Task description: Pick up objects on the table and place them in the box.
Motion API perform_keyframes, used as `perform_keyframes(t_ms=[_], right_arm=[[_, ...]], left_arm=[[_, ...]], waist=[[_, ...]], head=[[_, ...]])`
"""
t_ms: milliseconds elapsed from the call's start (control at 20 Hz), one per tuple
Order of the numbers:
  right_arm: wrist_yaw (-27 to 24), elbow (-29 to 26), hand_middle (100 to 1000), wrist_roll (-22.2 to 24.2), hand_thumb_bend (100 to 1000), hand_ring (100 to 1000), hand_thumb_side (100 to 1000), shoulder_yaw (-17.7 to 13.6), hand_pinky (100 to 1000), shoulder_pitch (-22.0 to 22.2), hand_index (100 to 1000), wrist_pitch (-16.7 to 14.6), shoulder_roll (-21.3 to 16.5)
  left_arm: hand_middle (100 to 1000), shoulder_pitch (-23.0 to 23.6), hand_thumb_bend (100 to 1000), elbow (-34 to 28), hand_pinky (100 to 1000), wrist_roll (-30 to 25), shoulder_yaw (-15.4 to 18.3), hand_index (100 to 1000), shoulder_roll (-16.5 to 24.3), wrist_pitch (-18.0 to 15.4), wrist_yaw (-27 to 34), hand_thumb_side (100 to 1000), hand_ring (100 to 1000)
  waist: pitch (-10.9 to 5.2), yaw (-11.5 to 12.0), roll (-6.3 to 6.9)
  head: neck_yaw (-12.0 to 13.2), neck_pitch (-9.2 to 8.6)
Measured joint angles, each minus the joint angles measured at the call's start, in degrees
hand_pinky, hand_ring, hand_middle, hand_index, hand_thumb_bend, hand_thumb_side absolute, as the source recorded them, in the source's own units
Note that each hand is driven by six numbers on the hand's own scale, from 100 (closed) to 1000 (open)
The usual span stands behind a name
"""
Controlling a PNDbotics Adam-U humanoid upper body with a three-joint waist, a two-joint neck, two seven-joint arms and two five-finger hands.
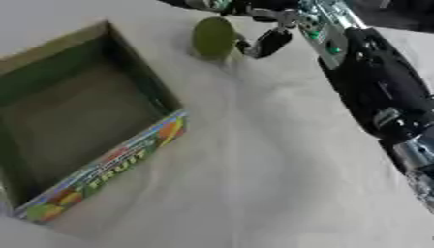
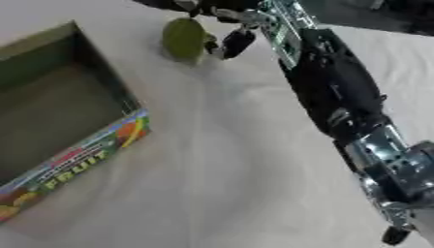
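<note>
Right robot hand at top centre of frame, fingers curled against the right side of the olive-green rounded fruit-like object, itself upper right of the open printed cardboard box; lift apparently unfinished.

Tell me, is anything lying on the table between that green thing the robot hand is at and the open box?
Nothing visible does. The green object sits at the far edge with the right hand right beside it, and only bare cloth-covered table lies between it and the box. The box interior looks empty. The box's near wall must still be cleared.
</note>
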Motion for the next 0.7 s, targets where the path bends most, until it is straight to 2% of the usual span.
perform_keyframes(t_ms=[350, 700], right_arm=[[0.93, 1.26, 939, -3.52, 100, 915, 170, -1.53, 942, -0.60, 1000, 1.44, 0.96], [-1.25, 1.26, 939, -4.79, 100, 910, 134, -2.94, 956, -1.73, 1000, 3.16, 0.97]], left_arm=[[631, -0.12, 100, 0.00, 580, -0.33, 0.00, 737, -0.43, -0.08, 0.02, 566, 662], [632, -0.15, 100, 0.00, 579, -0.58, 0.00, 737, -0.43, 0.04, 0.04, 567, 662]], waist=[[0.41, 0.24, -0.03], [0.80, 0.39, -0.17]], head=[[-0.18, -0.32], [-0.22, -0.77]])
